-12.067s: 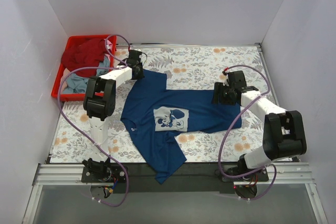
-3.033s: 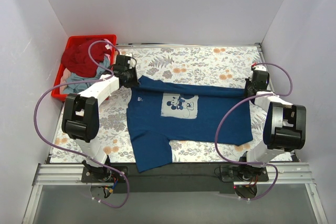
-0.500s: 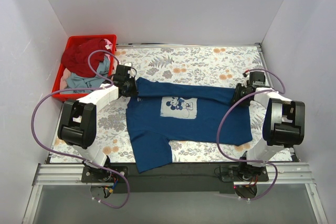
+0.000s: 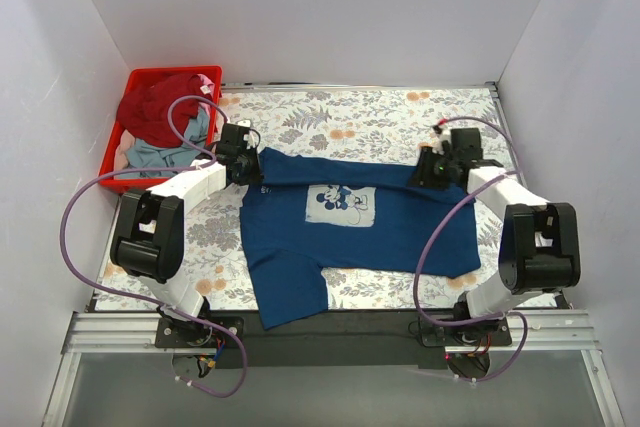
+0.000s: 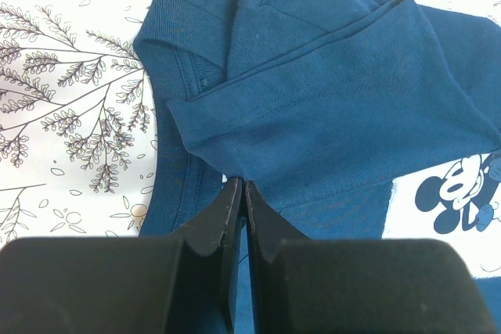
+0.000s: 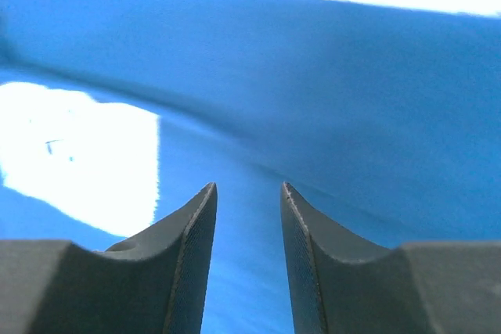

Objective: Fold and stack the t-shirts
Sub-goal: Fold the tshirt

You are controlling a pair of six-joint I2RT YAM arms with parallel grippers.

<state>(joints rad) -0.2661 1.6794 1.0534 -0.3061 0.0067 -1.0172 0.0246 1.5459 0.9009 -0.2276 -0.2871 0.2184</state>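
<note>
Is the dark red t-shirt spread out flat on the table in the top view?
No, the dark red t-shirt lies bunched inside the red crate at the far left corner.

From overhead I see the navy t-shirt (image 4: 350, 227) lying print-up on the floral tabletop (image 4: 370, 112), with a fold along its far edge. My left tool (image 4: 247, 163) sits at its left shoulder and my right tool (image 4: 428, 169) at its right end. The red crate (image 4: 172, 71), far left, holds the dark red shirt (image 4: 158, 107) and the pale grey-blue shirt (image 4: 158, 155).
</note>
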